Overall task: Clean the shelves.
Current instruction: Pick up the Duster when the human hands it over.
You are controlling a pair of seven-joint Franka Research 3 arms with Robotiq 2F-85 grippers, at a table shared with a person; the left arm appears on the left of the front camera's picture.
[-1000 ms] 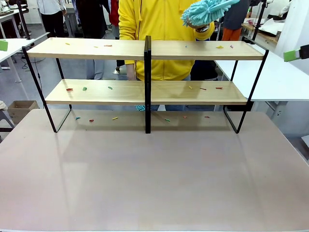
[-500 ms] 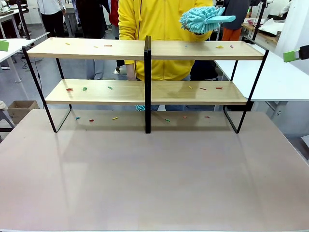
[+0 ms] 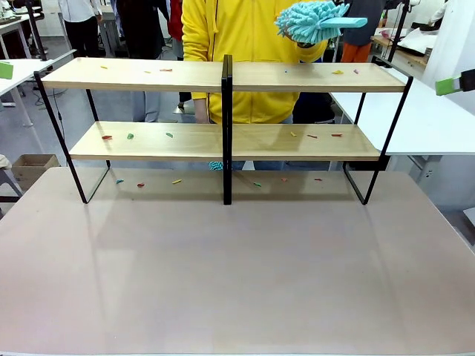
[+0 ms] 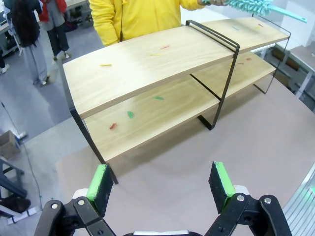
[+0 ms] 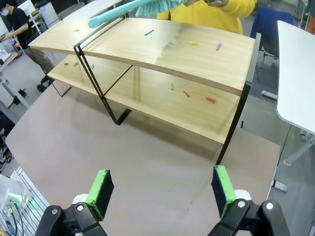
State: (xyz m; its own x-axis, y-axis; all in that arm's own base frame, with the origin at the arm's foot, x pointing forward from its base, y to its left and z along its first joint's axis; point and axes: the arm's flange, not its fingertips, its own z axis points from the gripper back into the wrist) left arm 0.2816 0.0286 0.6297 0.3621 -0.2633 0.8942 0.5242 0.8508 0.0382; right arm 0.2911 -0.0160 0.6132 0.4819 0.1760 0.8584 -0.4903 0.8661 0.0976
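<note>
Viewed from my remote desk, both grippers hover over the near side of the tabletop (image 3: 237, 297); the left gripper (image 4: 160, 183) has its green pads spread wide on nothing, and the right gripper (image 5: 161, 189) gapes just as wide and empty; the shelves (image 3: 193, 141) stand along the far edge of the tabletop, running almost from its left edge to its right; coloured scraps (image 3: 165, 70) lie scattered on both boards and on the tabletop under the lower one; beyond the far edge a person in a yellow top (image 3: 245, 44) holds a teal duster (image 3: 312, 21) above the right half of the top board, clear of the wood. My worry is that a sweep will flick scraps onto the tabletop or off the far edge rather than gather them; the duster's handle could catch the black frame at the right end and shift the stand; an arm sent in now might meet the duster or the hand behind it. That hand is mostly hidden by the fluffy head; a small teal tuft (image 3: 215, 165) below the lower board by the centre post I cannot identify; the scraps are too small to name.
</note>
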